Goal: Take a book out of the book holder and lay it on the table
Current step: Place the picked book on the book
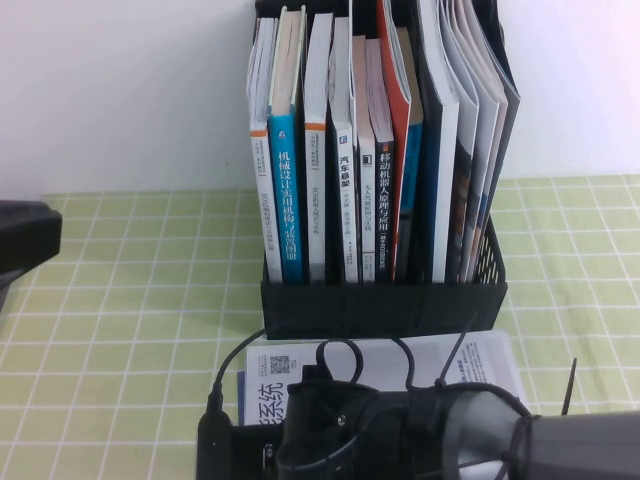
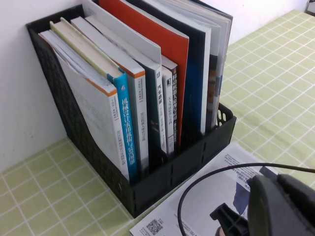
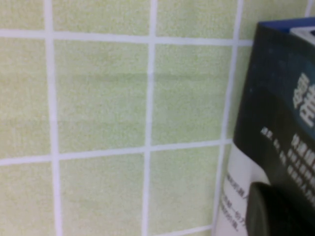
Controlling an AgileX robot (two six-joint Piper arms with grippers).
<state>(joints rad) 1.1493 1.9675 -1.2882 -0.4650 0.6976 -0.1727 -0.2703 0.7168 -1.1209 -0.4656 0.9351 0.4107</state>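
Book (image 1: 470, 362) is already flat on the table (image 1: 110, 330) at 6 o'clock of the holder (image 1: 385, 305), right gripper (image 3: 278, 211) clenched on it, left gripper (image 1: 25, 235) parked, can't tell, so next: let go.

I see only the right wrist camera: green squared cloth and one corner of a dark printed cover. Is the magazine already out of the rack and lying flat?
Observer: Yes. The magazine lies flat on the table, directly in front of the rack.
Operator: Where is my right hand on it?
Observer: The right hand is shut, low over the magazine near its left edge. I cannot tell whether it pinches the cover.
Operator: And the left hand?
Observer: The left hand is at the left edge of the table, well away from the rack and the magazine.
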